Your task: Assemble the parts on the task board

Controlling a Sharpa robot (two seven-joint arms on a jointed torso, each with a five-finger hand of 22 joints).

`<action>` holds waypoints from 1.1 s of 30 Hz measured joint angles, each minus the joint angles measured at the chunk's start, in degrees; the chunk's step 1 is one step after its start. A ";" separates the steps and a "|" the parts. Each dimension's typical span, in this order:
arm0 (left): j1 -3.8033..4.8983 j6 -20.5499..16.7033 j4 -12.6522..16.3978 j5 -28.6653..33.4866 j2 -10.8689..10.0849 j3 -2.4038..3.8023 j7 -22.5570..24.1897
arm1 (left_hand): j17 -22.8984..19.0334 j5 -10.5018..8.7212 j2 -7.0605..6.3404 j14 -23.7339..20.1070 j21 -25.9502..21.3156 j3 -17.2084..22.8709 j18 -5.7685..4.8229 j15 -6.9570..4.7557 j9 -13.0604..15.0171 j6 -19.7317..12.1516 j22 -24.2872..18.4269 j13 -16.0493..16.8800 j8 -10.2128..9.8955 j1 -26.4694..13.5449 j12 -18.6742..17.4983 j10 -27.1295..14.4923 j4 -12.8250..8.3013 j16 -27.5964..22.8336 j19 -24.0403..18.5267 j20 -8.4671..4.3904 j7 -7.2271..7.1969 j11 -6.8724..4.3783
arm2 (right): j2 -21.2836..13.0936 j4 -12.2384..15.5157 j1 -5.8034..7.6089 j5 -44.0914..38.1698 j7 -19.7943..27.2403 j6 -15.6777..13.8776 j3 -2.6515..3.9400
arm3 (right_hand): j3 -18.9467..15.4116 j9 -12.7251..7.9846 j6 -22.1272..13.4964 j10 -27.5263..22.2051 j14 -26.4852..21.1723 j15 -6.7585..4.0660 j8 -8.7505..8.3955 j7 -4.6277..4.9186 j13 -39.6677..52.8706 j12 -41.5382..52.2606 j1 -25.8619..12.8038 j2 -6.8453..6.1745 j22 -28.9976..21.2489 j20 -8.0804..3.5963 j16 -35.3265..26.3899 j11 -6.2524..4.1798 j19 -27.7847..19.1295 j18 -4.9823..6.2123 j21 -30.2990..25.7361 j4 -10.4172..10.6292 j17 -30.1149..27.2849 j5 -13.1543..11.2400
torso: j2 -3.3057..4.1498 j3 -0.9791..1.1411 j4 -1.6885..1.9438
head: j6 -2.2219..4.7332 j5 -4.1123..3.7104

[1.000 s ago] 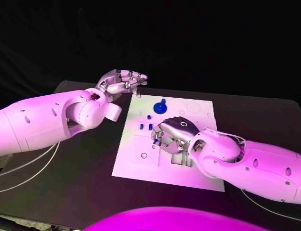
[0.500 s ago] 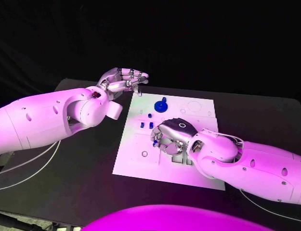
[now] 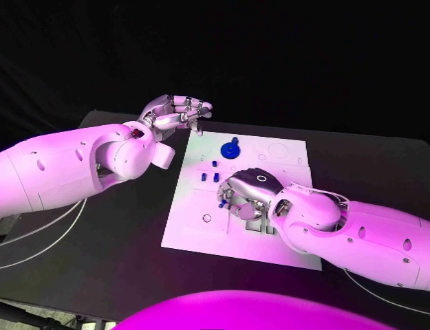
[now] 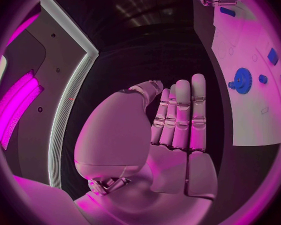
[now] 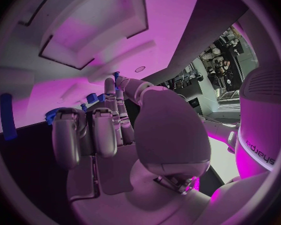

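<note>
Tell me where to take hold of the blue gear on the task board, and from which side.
Take the blue gear by the raised knob at its middle, coming straight down from above. It lies flat on the task board, so its toothed rim offers the fingers little purchase. Neither the left hand nor the right hand covers it.

Seeing strong magenta wash over everything from my end. Task board brightest thing in head view, almost glaring, fine marks on it washed out. Backdrop behind desk pure black, no detail. Soft shadow under right robot hand. Wrist views heavy fisheye, straight edges bowed, dark ring round circle, near fingers soft. Left robot hand evenly lit.
</note>
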 measured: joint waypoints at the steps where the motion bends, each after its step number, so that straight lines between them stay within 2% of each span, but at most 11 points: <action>1: 0.00 0.00 0.00 0.00 -0.01 0.00 -0.01 | 0.00 0.00 0.00 0.00 0.00 0.06 0.00 0.00 0.00 0.00 -0.04 0.00 0.00 0.00 0.00 -0.10 -0.06 0.00 0.00 0.00 0.00 0.09 | 0.05 -0.03 0.00 -0.05 -0.01 0.07 0.00 | 0.00 0.01 0.00 0.00 0.00 0.00 0.00 0.00 0.00 0.00 0.00 0.00 0.00 0.00 0.00 0.00 0.00 0.00 0.00 0.00 0.00 0.00 | 0.00 0.00 0.00 | -0.01 0.00; 23: 0.00 0.11 0.00 0.00 -0.04 0.00 -0.18 | 0.01 0.00 0.00 0.00 0.00 0.06 0.00 0.00 0.00 0.00 -0.03 0.05 0.00 0.00 0.00 -0.09 -0.06 0.00 0.00 0.00 0.00 0.09 | 1.76 -1.31 -0.44 -1.59 -0.42 1.54 -0.05 | 0.00 -0.01 -0.20 0.11 0.00 0.00 -0.22 -0.01 -0.04 -0.56 -1.02 -0.52 -0.02 0.00 0.00 0.11 0.00 0.01 0.00 0.00 -0.31 0.00 | 0.01 -0.05 0.02 | -0.27 0.06; 25: 0.00 0.13 0.00 0.00 -0.04 0.00 -0.20 | 0.01 0.00 0.00 0.00 0.00 0.06 0.00 0.00 0.00 0.00 -0.03 0.04 0.00 0.00 0.00 -0.09 -0.06 0.00 0.00 0.00 0.00 0.09 | 1.77 -1.33 -0.44 -1.67 -0.49 1.57 -0.05 | 0.00 -0.13 -1.81 -0.64 0.02 0.02 -1.17 0.91 -0.20 -1.43 -2.07 -0.97 -0.02 0.00 0.00 0.86 0.00 0.01 0.00 0.00 -0.32 0.01 | -0.01 -0.04 0.01 | -0.24 -0.03; 28: 0.00 0.14 -0.01 0.00 -0.03 -0.01 -0.22 | 0.01 0.00 0.00 0.00 0.00 0.06 0.00 0.00 0.00 0.00 -0.03 0.04 0.00 0.00 0.00 -0.09 -0.06 0.00 0.00 0.00 0.00 0.09 | 1.67 -1.28 -0.45 -1.73 -0.53 1.51 -0.07 | -0.32 -0.87 -3.89 -2.36 0.15 0.67 -2.75 1.82 -0.81 -2.68 -3.67 -1.65 -0.02 0.00 -0.14 1.48 0.00 0.01 -0.24 0.33 -0.50 0.19 | -0.03 -0.07 0.01 | -0.14 -0.10; 33: 0.00 0.19 -0.02 0.00 -0.05 -0.01 -0.26 | -0.04 0.00 0.00 0.00 0.00 0.06 0.00 0.00 0.00 0.00 -0.03 0.04 0.00 0.00 0.00 -0.09 -0.06 0.00 0.00 0.00 0.00 0.09 | 0.96 -0.67 -0.57 -1.89 -0.64 0.82 -0.21 | -0.94 -1.53 -6.24 -5.09 0.22 1.06 -4.43 2.10 -2.00 -4.24 -5.02 -3.00 -0.03 0.63 -0.48 2.50 -0.01 0.03 -2.27 0.33 -1.12 0.72 | -0.05 -0.06 0.03 | 0.00 -0.19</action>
